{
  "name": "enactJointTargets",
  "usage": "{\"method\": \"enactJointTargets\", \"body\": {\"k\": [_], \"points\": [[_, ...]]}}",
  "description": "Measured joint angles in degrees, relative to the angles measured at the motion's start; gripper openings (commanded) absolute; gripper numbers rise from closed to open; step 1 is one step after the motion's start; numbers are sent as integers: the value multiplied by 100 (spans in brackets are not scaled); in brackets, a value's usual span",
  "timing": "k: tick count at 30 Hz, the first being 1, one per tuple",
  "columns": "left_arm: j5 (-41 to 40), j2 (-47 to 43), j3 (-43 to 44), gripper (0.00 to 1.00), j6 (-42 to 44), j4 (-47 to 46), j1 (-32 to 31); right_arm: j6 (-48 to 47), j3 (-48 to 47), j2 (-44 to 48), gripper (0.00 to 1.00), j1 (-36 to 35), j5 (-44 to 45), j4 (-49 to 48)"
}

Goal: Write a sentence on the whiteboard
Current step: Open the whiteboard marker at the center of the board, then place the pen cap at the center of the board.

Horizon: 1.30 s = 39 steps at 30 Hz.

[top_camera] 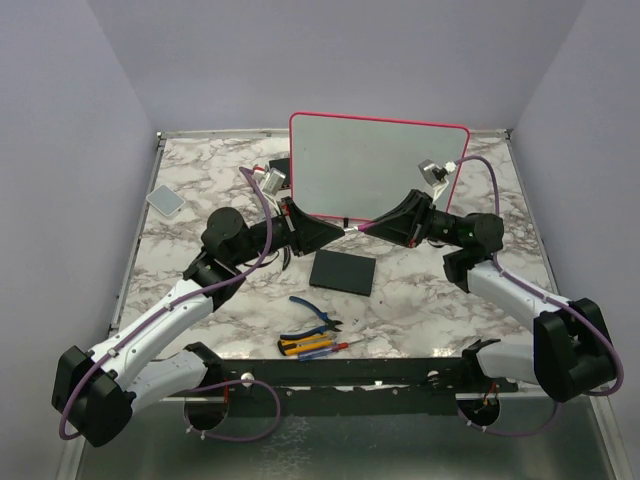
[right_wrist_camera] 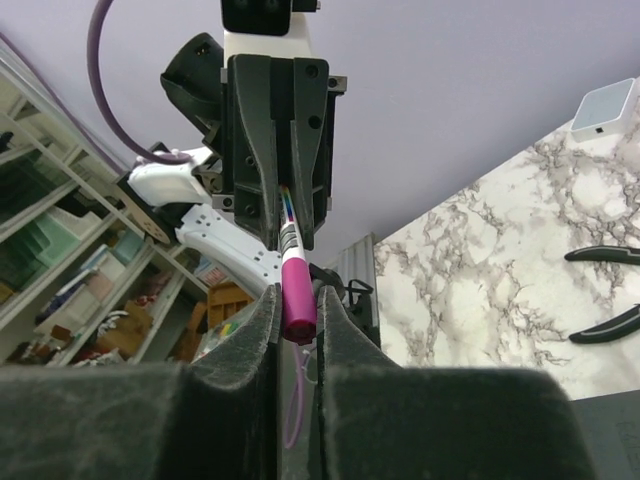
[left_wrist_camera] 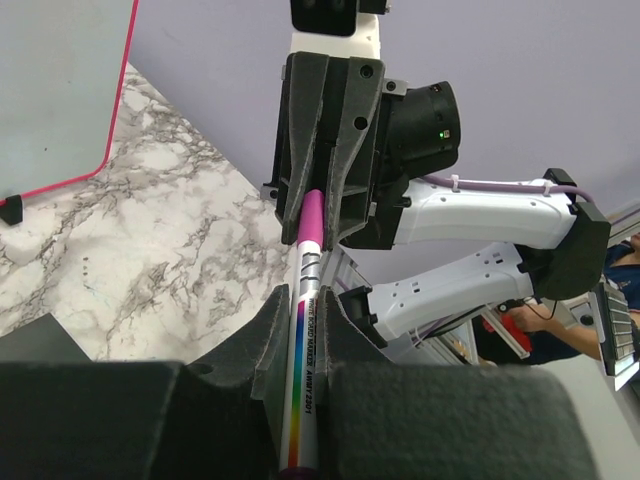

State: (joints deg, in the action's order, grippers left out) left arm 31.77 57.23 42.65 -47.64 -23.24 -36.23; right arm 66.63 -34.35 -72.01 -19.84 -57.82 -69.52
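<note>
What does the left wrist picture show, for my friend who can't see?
The left pincer grips a rainbow-striped marker, and the right pincer clasps its pink cap from the far end. A corner of the pink-framed whiteboard stands on the marble table at the picture's left.

Soft, even overhead light fills the space between the lavender walls (top_camera: 60,120), casting only faint shadows beneath the arms (top_camera: 160,320) on the marble table (top_camera: 420,310). The whiteboard (top_camera: 380,165) reads a flat, matte grey. In both wrist views the near fingers (left_wrist_camera: 150,420) loom dark, grainy and out of focus, while the marker (left_wrist_camera: 305,330) between them is crisp, its print legible in the left one.
</note>
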Motion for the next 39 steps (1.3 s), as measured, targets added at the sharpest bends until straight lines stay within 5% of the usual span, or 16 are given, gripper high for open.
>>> {"method": "enactJointTargets", "body": {"k": [14,28,31,39], "points": [[-9,-175,0,0,278,452,-83,1036,514,-483,0,33,125,-1519],[-127,-717,61,0,627,922,424,1137,890,-116,0,981,184,-1543],[-431,-721,358,0,1154,1639,579,494,951,466,0,1134,210,-713],[-1554,-234,1263,0,2782,3178,625,-2549,63,2028,0,1165,1471,4627]]}}
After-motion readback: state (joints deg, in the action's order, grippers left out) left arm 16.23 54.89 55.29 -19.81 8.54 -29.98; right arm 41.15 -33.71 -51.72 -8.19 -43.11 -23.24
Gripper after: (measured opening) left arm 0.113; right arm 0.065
